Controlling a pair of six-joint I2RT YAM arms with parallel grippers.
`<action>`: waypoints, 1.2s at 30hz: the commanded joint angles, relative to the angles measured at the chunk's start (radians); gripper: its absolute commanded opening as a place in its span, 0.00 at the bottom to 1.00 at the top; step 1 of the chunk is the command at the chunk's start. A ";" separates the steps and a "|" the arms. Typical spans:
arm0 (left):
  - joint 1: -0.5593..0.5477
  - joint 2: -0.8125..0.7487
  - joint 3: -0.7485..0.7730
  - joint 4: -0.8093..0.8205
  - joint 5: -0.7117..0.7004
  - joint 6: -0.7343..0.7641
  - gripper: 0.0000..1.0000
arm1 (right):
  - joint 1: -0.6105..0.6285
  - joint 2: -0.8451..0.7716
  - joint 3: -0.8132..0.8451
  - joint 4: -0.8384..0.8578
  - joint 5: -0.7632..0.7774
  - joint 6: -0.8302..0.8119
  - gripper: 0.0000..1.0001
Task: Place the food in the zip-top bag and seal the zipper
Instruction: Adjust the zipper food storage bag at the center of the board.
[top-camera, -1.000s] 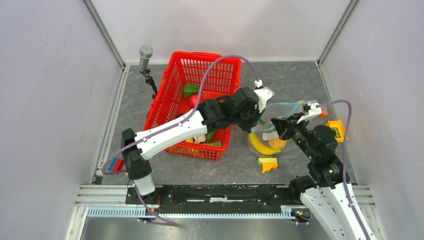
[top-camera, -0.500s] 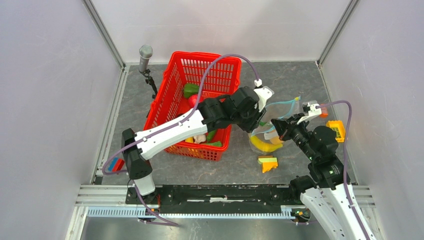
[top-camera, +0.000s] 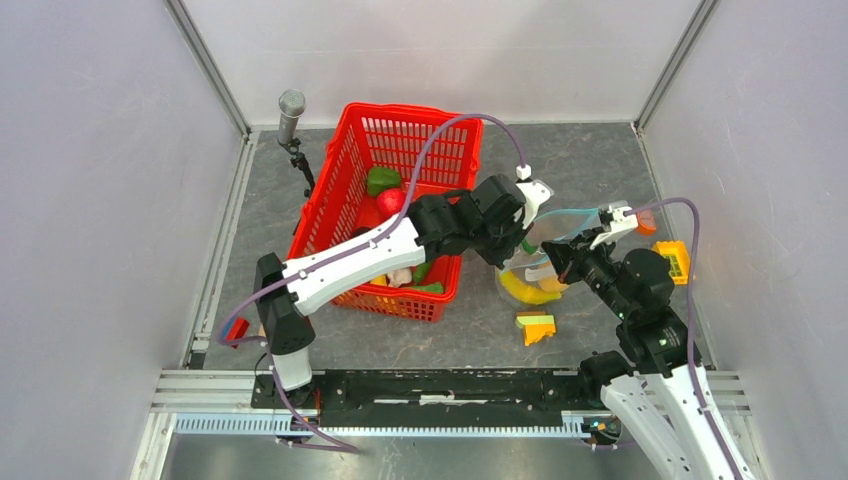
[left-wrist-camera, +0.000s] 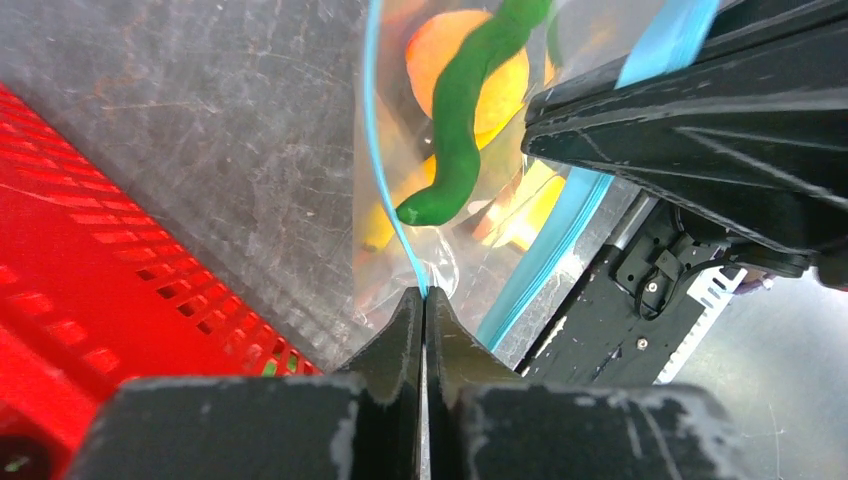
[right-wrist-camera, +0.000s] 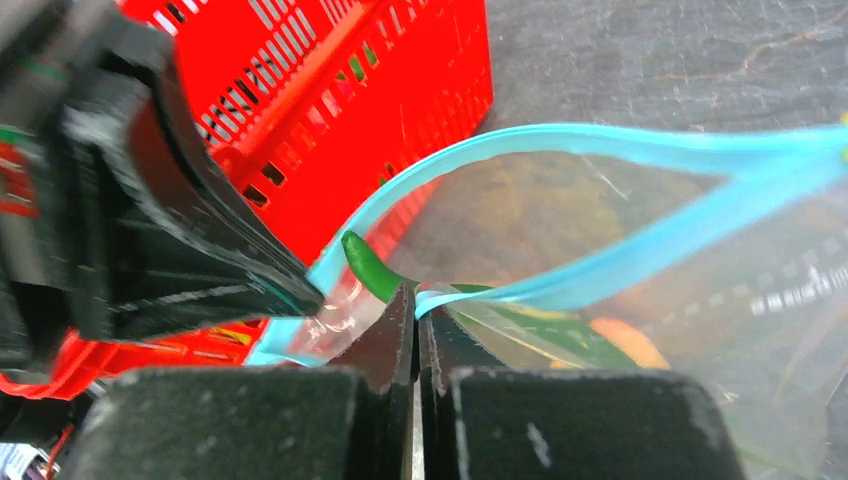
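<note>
The zipper (right-wrist-camera: 640, 248) sits clamped in left pincer (left-wrist-camera: 425, 300) and right pincer (right-wrist-camera: 417, 295).

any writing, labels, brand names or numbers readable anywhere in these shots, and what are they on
No text can be read in any view.
zip-top bag: a faint row of pale marks on the clear plastic in the right wrist view, too blurred to read.
red basket: no label shows.
yellow crate: too small to tell whether it bears any marking.
</note>
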 joint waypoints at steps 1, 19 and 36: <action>0.006 -0.021 0.148 -0.059 -0.063 0.079 0.02 | 0.003 0.047 0.101 -0.099 0.009 -0.138 0.00; 0.017 0.056 0.332 -0.223 -0.060 0.103 0.47 | 0.003 0.067 0.203 -0.052 0.148 -0.115 0.00; 0.179 -0.368 -0.136 0.077 -0.157 0.056 1.00 | 0.004 0.176 0.062 -0.030 0.059 -0.164 0.00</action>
